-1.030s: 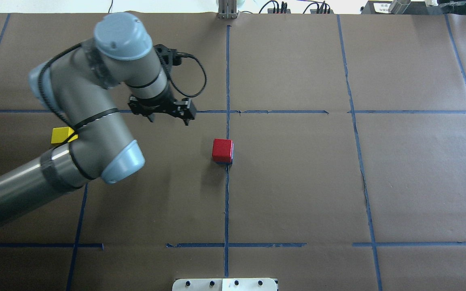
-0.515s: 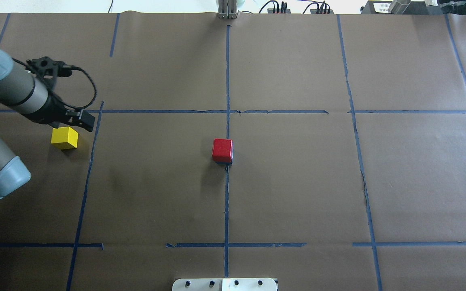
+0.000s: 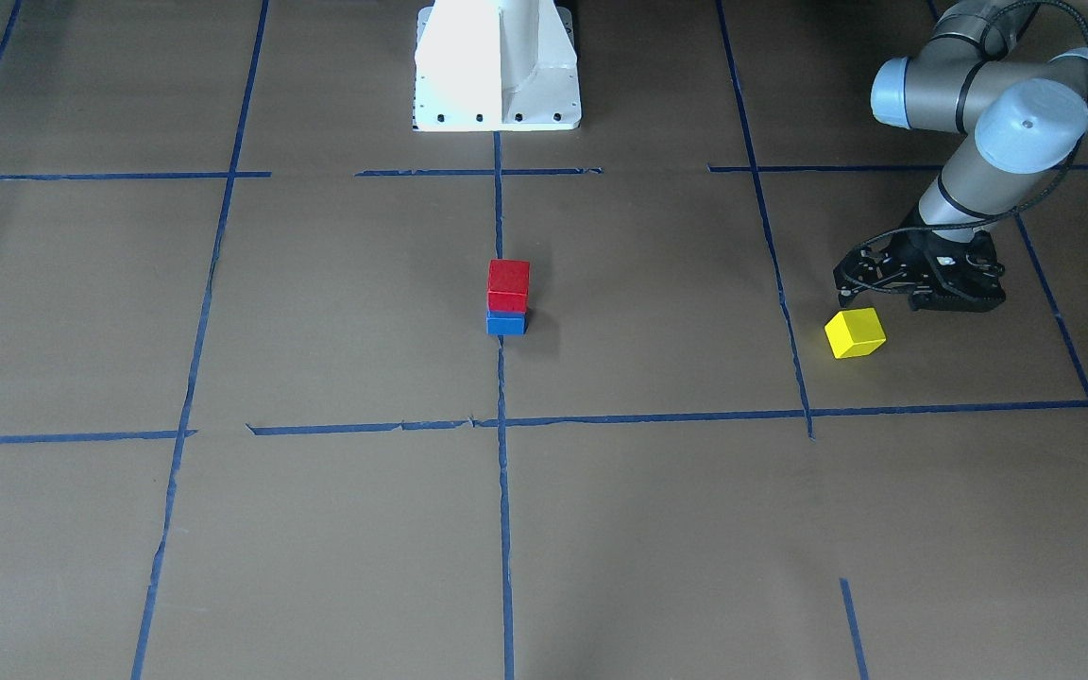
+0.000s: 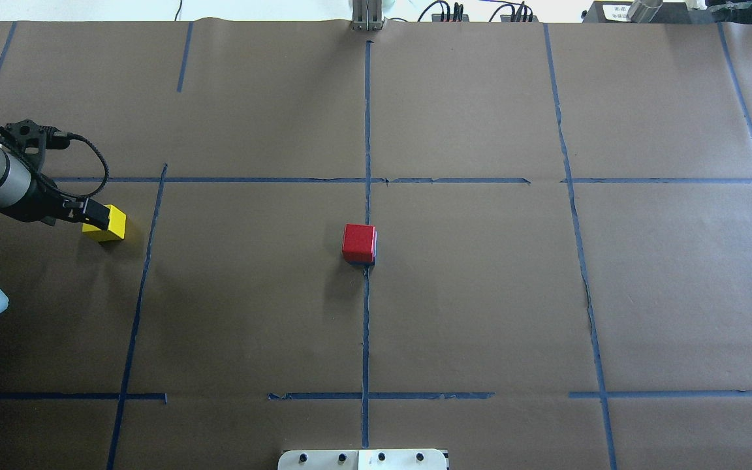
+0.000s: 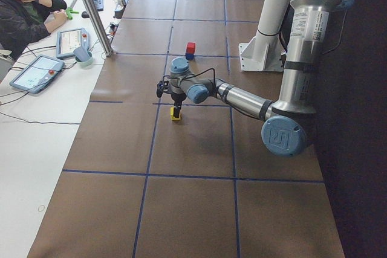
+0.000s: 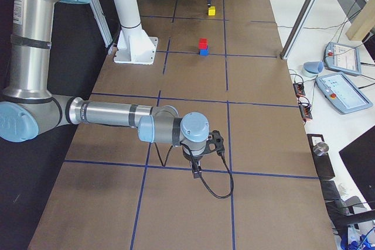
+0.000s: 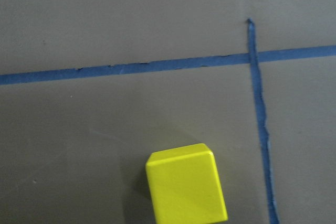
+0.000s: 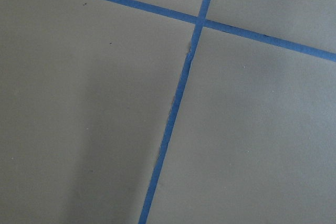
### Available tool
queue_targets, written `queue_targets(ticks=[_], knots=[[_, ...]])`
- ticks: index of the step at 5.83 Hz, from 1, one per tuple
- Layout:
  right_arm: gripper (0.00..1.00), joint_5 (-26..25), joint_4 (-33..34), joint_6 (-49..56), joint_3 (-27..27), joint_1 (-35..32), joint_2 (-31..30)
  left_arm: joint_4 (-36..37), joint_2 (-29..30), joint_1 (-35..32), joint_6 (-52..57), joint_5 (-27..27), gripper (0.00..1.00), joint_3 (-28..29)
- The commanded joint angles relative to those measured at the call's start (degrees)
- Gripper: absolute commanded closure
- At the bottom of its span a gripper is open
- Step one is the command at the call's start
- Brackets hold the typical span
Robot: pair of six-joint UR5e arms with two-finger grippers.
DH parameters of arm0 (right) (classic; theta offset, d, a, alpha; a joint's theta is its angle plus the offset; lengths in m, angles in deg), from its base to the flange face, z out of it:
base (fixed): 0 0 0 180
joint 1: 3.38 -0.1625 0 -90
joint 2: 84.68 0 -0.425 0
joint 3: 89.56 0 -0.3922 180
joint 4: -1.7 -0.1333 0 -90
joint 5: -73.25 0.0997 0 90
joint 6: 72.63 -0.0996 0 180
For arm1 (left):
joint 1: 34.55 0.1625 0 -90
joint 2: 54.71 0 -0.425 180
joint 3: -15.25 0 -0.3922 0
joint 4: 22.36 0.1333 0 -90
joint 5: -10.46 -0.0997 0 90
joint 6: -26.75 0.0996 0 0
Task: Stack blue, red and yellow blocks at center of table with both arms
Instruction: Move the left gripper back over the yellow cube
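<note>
A red block (image 3: pixel 508 283) sits on a blue block (image 3: pixel 505 324) at the table's centre; both also show in the overhead view, red (image 4: pixel 358 241) over a blue sliver (image 4: pixel 361 262). A yellow block (image 4: pixel 113 224) lies alone at the table's left, and it shows in the front view (image 3: pixel 854 332) and the left wrist view (image 7: pixel 186 184). My left gripper (image 4: pixel 92 214) hovers just above the yellow block, apart from it, and looks open and empty. My right gripper (image 6: pixel 195 171) shows only in the exterior right view, well above the table; I cannot tell its state.
The white robot base (image 3: pixel 497 66) stands at the table's near edge. Blue tape lines (image 4: pixel 366 313) grid the brown paper. An operator (image 5: pixel 24 16) sits with tablets (image 5: pixel 36 72) beyond the far table edge. A metal post (image 5: pixel 97 16) stands there.
My left arm has swung from near the centre stack out to the left. Its gripper now sits over the yellow block. The red and blue blocks have not moved.
</note>
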Motion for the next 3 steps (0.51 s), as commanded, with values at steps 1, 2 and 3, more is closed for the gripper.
queue_targets(ticks=[1,2,3], knots=[[0.00,0.0,0.0,0.0,0.0,0.0,0.0,-0.1,3.4,0.2,-3.4,-0.1,0.01,2.8],[0.00,0.0,0.0,0.0,0.0,0.0,0.0,-0.1,3.9,0.3,-3.0,-0.1,0.01,4.8],[0.00,0.0,0.0,0.0,0.0,0.1,0.0,-0.1,4.8,0.3,-2.8,-0.1,0.01,6.3]])
